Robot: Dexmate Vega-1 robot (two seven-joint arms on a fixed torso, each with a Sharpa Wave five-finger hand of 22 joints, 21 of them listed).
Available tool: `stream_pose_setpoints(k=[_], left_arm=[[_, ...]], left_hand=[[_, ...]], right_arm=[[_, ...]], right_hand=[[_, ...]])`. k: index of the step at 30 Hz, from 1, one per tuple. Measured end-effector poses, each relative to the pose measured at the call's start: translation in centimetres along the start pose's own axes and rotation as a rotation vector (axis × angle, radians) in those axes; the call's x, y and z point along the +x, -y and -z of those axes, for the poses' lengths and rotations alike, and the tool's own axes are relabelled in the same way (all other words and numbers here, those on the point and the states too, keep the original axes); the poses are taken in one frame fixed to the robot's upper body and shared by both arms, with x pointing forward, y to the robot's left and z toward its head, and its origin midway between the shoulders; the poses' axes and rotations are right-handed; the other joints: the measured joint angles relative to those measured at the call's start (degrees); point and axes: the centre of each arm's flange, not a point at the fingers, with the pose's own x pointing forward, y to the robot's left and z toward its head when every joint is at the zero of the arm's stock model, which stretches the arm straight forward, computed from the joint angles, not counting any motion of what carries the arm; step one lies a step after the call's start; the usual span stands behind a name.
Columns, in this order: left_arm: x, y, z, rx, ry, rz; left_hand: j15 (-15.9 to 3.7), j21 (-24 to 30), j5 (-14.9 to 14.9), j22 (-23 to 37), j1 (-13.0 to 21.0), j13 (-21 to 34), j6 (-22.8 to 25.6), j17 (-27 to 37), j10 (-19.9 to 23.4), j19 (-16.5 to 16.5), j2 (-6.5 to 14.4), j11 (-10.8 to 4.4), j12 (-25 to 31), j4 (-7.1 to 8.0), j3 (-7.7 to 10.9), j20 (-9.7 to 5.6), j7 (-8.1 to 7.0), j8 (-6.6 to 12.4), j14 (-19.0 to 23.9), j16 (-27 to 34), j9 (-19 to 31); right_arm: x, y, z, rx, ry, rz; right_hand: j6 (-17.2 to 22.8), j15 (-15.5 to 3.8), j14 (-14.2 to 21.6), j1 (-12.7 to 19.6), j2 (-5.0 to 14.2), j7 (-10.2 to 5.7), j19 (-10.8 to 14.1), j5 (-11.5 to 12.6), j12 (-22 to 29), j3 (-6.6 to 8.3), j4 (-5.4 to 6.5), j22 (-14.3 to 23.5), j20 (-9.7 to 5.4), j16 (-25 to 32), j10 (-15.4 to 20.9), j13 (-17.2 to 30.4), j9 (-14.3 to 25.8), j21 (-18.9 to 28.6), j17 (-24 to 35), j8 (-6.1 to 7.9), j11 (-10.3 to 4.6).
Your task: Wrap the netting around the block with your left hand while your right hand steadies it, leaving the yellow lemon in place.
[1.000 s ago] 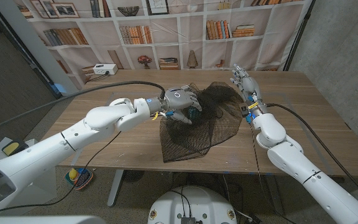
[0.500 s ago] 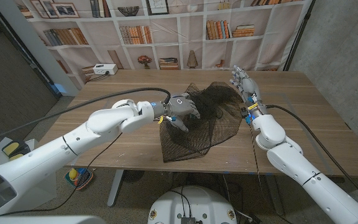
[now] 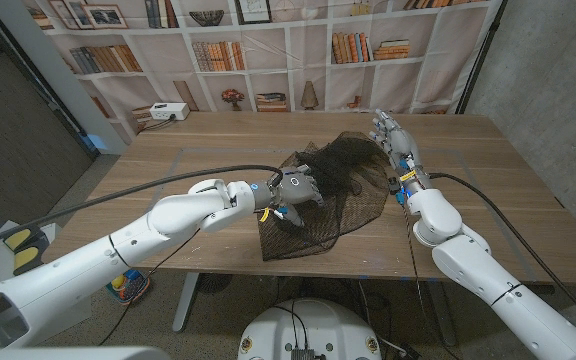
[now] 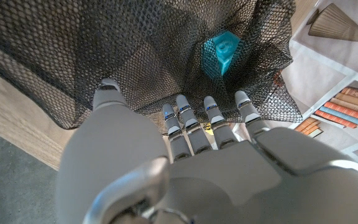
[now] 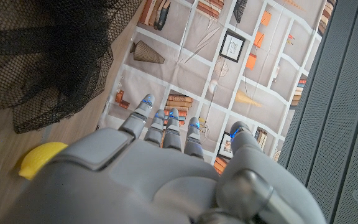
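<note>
Black netting (image 3: 346, 192) lies spread in a loose heap across the middle of the wooden table (image 3: 183, 165). In the left wrist view a cyan block (image 4: 224, 51) shows through the netting (image 4: 104, 43), covered by it. My left hand (image 3: 294, 188) hovers at the netting's near left part, fingers (image 4: 211, 115) stretched out with their tips at the mesh edge and nothing gripped. My right hand (image 3: 389, 135) stands upright at the netting's far right edge, fingers apart, holding nothing. The yellow lemon (image 5: 39, 158) lies on the table beside the netting (image 5: 36, 56), close to my right hand (image 5: 154, 168).
A white box (image 3: 168, 110) sits at the table's far left corner. A bookshelf backdrop (image 3: 268, 40) runs behind the table. A black cable (image 3: 168, 185) trails along my left arm. Bare wood shows left of the netting and along the near edge.
My left hand has come down lower over the netting. The right hand has stayed where it was.
</note>
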Motion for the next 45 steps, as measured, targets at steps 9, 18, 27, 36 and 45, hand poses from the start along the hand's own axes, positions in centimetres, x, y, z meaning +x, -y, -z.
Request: stream_pose_setpoints(k=[9,18,27,36,45], left_arm=[[0.1,0.4,-1.6,0.084,-0.003,0.012],[-0.2,-0.7,-2.5,0.152,-0.023,0.039],[-1.5,-2.3,-2.8,0.203,-0.082,-0.002],[-2.6,-4.1,-2.5,0.208,-0.096,-0.024],[-2.2,-5.5,-1.7,0.191,-0.085,0.005]], left_hand=[[0.05,-2.4,2.2,0.3,-1.9,3.5,3.4,0.5,0.5,-3.0,-1.9,-0.80,2.2,1.13,-4.28,0.81,1.92,2.94,-2.1,-1.1,2.6],[0.12,-4.1,5.0,0.5,-0.4,6.1,-10.8,1.0,-10.1,-3.8,-0.4,1.03,-0.5,2.46,-7.65,0.81,-2.33,-0.99,-6.4,-1.3,2.4],[0.11,-3.9,5.3,0.5,2.2,4.7,-6.3,0.7,-6.7,-1.4,5.6,0.91,-0.5,2.56,-6.14,0.62,-2.90,0.41,-4.2,-0.2,1.7],[0.00,-3.7,3.7,0.5,1.2,4.7,6.5,0.1,4.9,0.1,4.5,-0.71,2.8,3.46,-9.43,-0.30,-2.16,4.38,0.7,0.8,0.9],[-0.05,-4.8,4.1,0.5,-0.6,4.8,4.2,0.2,3.3,-0.2,-0.2,-0.85,0.9,4.17,-13.58,0.02,-1.83,2.68,-0.1,0.5,0.6]], right_arm=[[-0.9,-0.2,-0.2,-0.001,-0.003,0.004],[-1.6,-0.1,-0.4,-0.005,-0.005,0.015],[-2.0,-0.2,-0.5,-0.009,-0.004,0.018],[-2.2,-0.2,-0.5,-0.010,-0.003,0.026],[-2.3,-0.1,-0.6,-0.014,0.001,0.035]], right_hand=[[0.0,0.09,0.1,0.0,0.02,0.00,0.3,0.0,0.0,0.00,0.00,0.0,0.32,0.2,0.0,0.0,0.0,0.0,0.0,0.00,0.00],[0.0,0.09,0.1,0.0,0.02,0.01,0.6,0.0,0.0,0.00,0.00,0.0,0.03,0.2,0.0,0.0,0.0,0.0,0.0,0.00,0.00],[0.0,0.09,0.1,0.0,0.03,0.01,0.6,0.0,0.0,0.00,0.00,0.0,0.03,0.2,0.0,0.0,0.0,0.0,-0.1,0.00,-0.01],[0.2,0.09,0.1,0.0,0.02,0.22,0.6,0.0,0.0,0.00,0.00,0.0,0.03,0.2,0.0,0.0,0.0,0.0,-0.2,0.00,-0.01],[0.2,-0.12,0.3,0.2,-0.14,0.21,0.6,0.0,0.0,0.23,0.23,0.0,0.04,0.2,0.0,0.0,0.0,0.0,-0.1,0.00,-0.01]])
